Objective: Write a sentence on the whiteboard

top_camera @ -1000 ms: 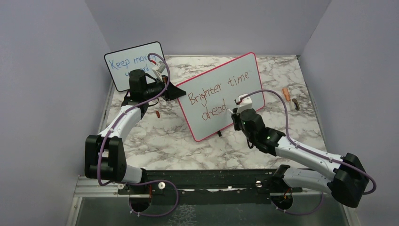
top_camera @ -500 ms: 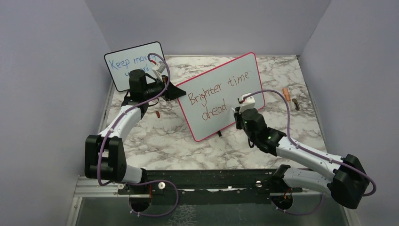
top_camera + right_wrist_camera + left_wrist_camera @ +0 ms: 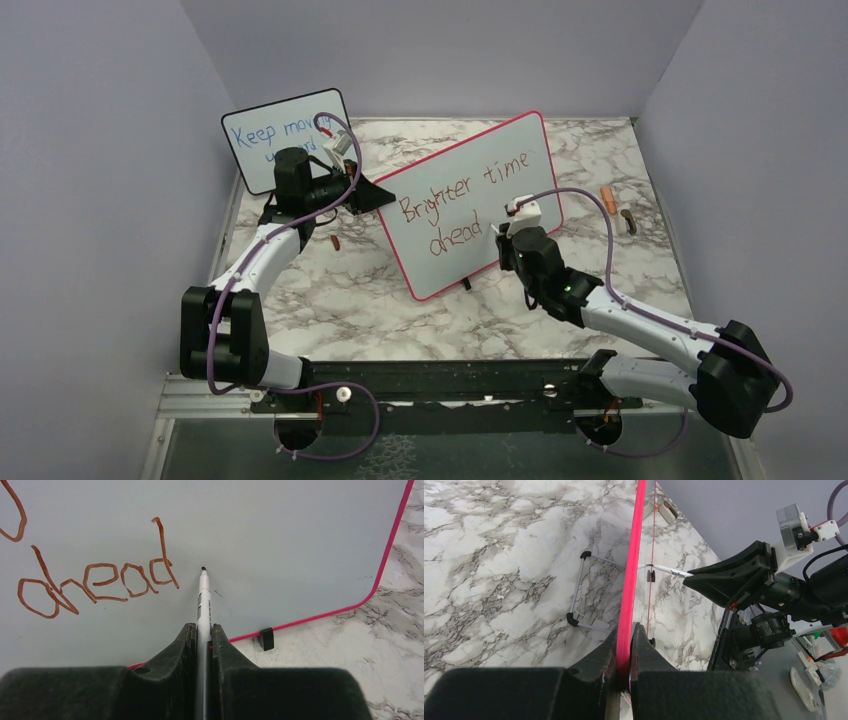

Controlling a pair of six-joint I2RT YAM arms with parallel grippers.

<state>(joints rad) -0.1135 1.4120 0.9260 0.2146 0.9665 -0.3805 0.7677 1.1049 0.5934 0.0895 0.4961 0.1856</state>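
Right arm: right gripper point(image 3: 203, 630) with jaws all but closed, clamped on the marker point(image 3: 203, 597) barrel
Marker axis: runs straight out from the jaws toward the board face, tip just right of the final "d"
Tip contact: at the surface or just off it, cannot tell which
Writing: the sentence point(image 3: 100, 582) lies left of the tip, with no closing dot visible
Board: the whiteboard point(image 3: 290, 535) stands tilted on the marble table point(image 3: 390, 645), bare space right of the tip
Left arm: left gripper point(image 3: 624, 645), farther off, fully closed on the board's pink edge
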